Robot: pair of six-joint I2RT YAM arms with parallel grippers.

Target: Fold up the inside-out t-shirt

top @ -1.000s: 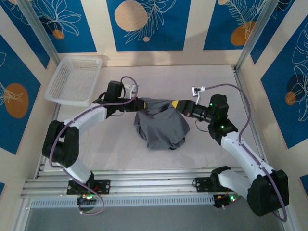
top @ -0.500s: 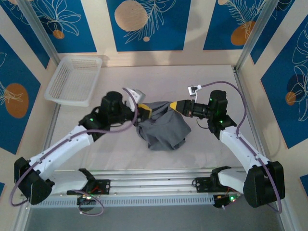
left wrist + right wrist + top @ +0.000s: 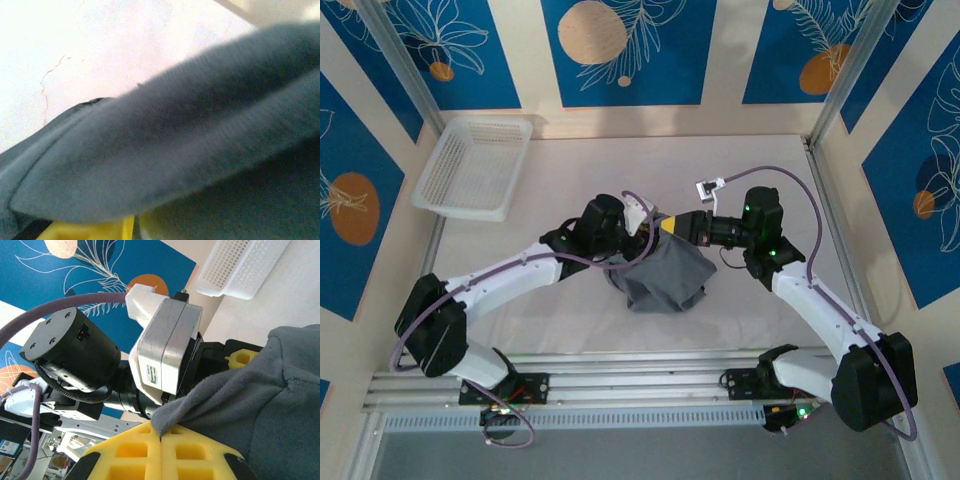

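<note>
Looking from above, the inside-out t-shirt (image 3: pixel 665 275) sits bunched mid-counter (image 3: pixel 620 165), its top edge raised where the left claw (image 3: pixel 648 228) and right claw (image 3: pixel 672 226) meet. Left wrist view: grey cloth drapes over a yellow finger (image 3: pixel 90 231); I cannot tell whether that claw grips. Right wrist view: yellow fingers (image 3: pixel 135 450) pressed together, pinching a cloth edge.

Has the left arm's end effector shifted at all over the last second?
Yes. The left end effector has slid rightward in the top view, away from the white mesh basket, toward the right end effector.
</note>
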